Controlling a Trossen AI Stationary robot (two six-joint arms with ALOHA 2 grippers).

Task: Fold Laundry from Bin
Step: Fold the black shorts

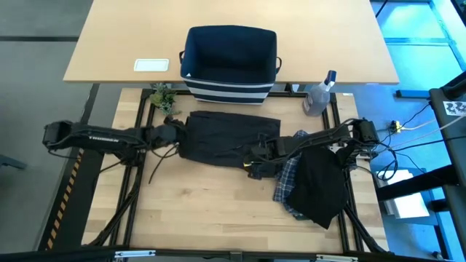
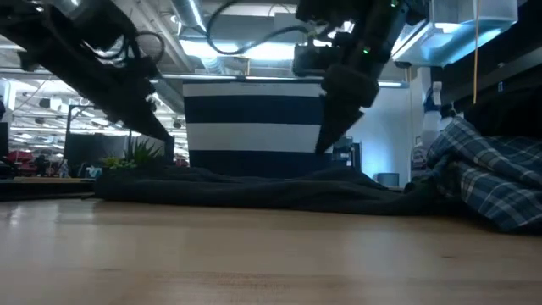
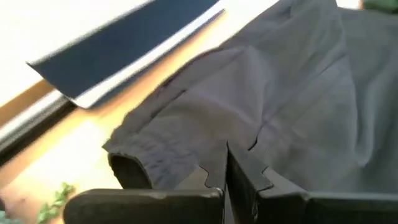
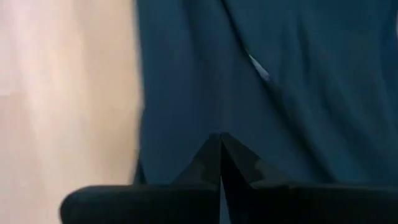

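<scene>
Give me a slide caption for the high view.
Both grippers, left and right, shut at opposite ends of the dark garment before the bin.

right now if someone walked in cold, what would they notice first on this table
Probably the dark garment spread flat at the table's middle, with the left gripper at its left edge and the right gripper at its lower right part, both with jaws shut. Next, the striped navy bin standing behind it, and the heap to the right: a black garment lying over a plaid shirt.
</scene>
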